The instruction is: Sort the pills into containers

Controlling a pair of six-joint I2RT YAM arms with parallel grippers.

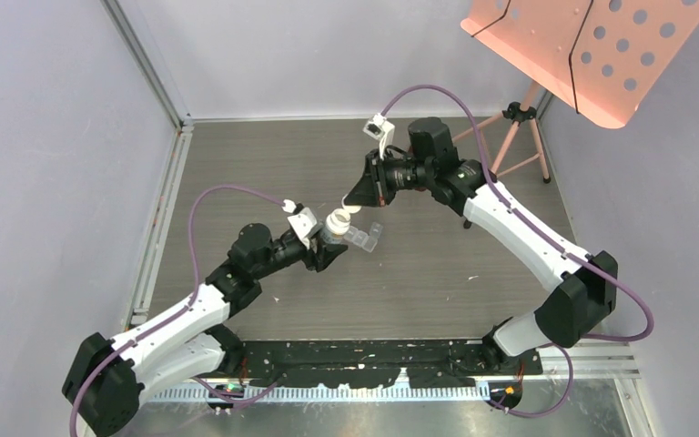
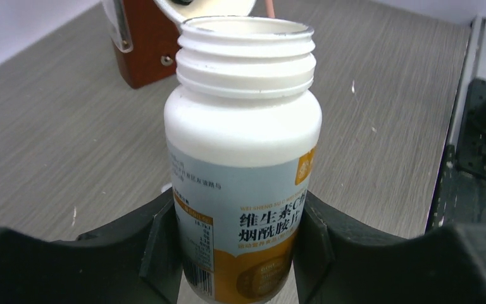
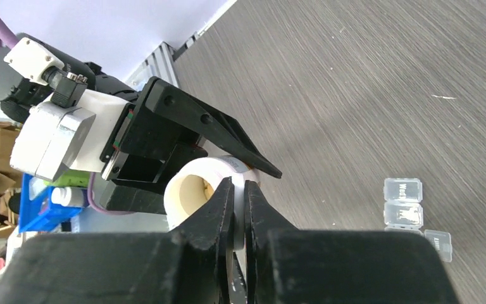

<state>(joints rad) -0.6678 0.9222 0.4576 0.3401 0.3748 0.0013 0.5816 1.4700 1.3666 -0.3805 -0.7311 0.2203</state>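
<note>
My left gripper point(image 1: 330, 248) is partly open around a white pill bottle point(image 1: 337, 224) with an orange and pale blue label, holding it by its lower body point(image 2: 243, 126). The bottle's threaded mouth is open. My right gripper point(image 1: 352, 208) is just above that mouth, shut on the white cap point(image 3: 238, 212), pinched edge-on. The cap's edge also shows in the left wrist view point(image 2: 205, 6). The bottle's inside point(image 3: 193, 193) looks yellowish; I cannot make out single pills. The clear strip container point(image 1: 365, 237) lies on the table just right of the bottle, its lids shut point(image 3: 404, 212).
A pink perforated stand point(image 1: 582, 45) on a tripod point(image 1: 521, 137) is at the back right. A reddish-brown block point(image 2: 145, 44) stands beyond the bottle. A metal rail point(image 1: 159, 228) runs along the left wall. Black tape point(image 1: 373, 364) lines the near edge.
</note>
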